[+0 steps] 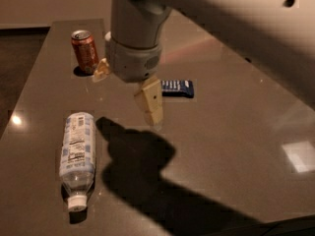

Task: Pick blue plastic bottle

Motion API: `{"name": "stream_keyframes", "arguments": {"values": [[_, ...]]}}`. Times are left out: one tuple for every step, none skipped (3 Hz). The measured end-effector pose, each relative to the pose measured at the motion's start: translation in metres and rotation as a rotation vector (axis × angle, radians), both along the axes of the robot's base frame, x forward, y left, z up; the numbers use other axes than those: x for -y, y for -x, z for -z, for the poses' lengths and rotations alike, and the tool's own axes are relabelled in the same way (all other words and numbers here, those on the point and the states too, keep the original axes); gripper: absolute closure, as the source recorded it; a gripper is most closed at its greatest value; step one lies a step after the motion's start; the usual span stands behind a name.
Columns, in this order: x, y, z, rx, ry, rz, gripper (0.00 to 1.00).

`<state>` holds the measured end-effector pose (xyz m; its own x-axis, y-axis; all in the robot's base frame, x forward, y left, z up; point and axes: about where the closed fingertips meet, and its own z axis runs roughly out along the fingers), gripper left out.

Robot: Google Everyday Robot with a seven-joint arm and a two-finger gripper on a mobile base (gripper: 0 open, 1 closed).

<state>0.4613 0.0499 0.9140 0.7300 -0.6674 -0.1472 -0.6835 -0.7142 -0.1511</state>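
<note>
**Gripper.** The gripper hangs above the table in the upper centre of the frame, below a grey cylindrical wrist housing. Its jaws stand open. One cream finger points down and towards the lower right. The tip of the other finger shows at the left edge of the housing. Nothing is held between them. The pale arm runs from the housing to the upper right corner of the frame.

**Shadow.** The arm and gripper cast a dark shadow on the table, running from below the gripper to the lower right edge of the frame.

**Task object.** The blue plastic bottle lies on its side in the lower left of the frame, apart from the gripper. Its white cap points to the bottom edge. Its label faces up. The left edge of the shadow lies just beside the bottle.

**Other objects.**
- A dark blue snack bar wrapper lies flat just right of the gripper, partly hidden behind the lower finger.
- An orange-red soda can stands upright in the upper left, near the far finger's tip.
- A bright square reflection shows on the table at the right edge.
</note>
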Motion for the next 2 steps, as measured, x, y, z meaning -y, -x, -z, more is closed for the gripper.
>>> {"name": "stream_keyframes", "arguments": {"values": [[-0.033, 0.015, 0.011, -0.006, 0.014, -0.140, 0.00], [-0.066, 0.031, 0.025, -0.014, 0.033, -0.279, 0.00]]}}
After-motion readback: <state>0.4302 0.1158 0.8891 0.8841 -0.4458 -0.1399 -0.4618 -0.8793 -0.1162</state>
